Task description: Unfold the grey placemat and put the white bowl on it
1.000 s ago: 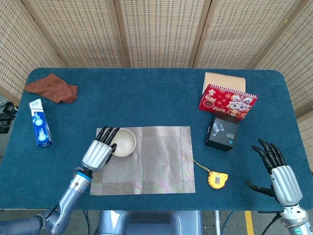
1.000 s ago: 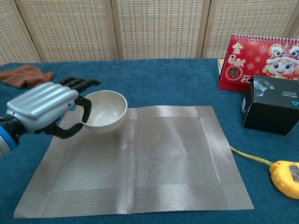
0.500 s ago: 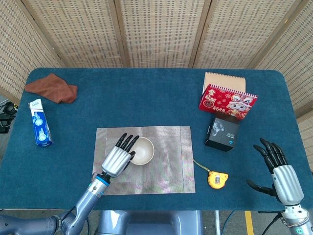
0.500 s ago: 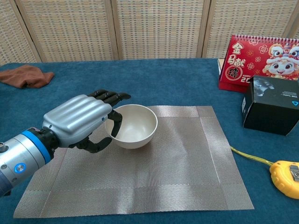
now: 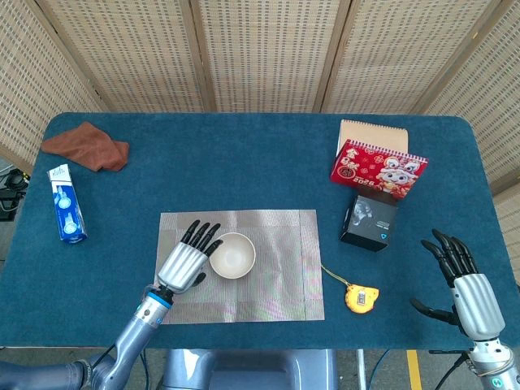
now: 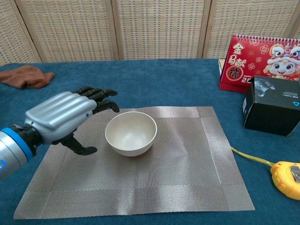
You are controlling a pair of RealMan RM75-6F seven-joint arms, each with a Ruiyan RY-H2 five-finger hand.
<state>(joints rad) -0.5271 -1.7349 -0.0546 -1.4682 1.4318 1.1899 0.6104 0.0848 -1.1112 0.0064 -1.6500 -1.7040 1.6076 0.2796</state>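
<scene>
White bowl (image 6: 131,133) sitting upright on the unfolded grey placemat (image 6: 187,164).

The right hand (image 5: 465,284) is hovering near the table's front right corner, fingers spread wide (holding nothing). The left hand (image 6: 63,117) is hovering just left of the bowl, fingers apart and clear of the rim. Beyond the mat, a yellow tape measure (image 6: 287,179), black box (image 6: 272,111) and red calendar (image 6: 262,62) are standing at right.

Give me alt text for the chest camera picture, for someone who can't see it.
A white bowl sits upright on an unfolded grey placemat, with the robot's open left hand just beside it, not touching. A black box, red calendar and yellow tape measure lie to the right on the blue table.
</scene>
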